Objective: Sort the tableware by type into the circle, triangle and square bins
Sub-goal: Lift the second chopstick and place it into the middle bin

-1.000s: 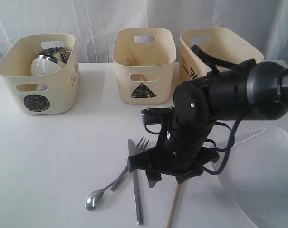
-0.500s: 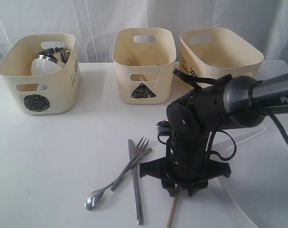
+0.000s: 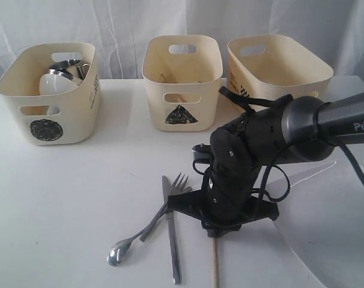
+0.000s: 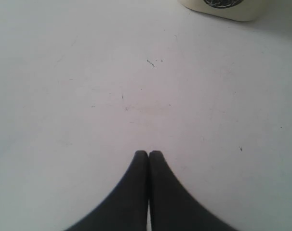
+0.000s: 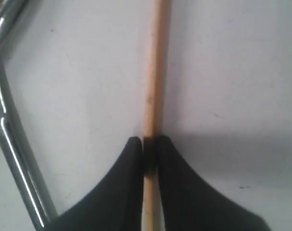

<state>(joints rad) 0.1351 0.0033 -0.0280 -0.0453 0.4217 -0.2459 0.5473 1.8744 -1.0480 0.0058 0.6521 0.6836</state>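
While the right gripper [image 5: 149, 145] pinches the chopstick [image 5: 153, 72], that stick looks light, stiff, smooth, likely to swivel; a mid-length hold seems steadier. Left gripper [image 4: 148, 155] sits closed, empty.

Knife [image 3: 172, 240], fork [image 3: 180, 180], spoon [image 3: 117, 254] beside chopstick [image 3: 215, 267]; plate [image 3: 332, 234] opposite side; open table [image 3: 62, 192] before circle bin [image 3: 56, 111].

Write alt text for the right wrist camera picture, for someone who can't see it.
The black right gripper is closed on a wooden chopstick that lies on the white table. Shiny steel cutlery handles lie nearby on the same table.
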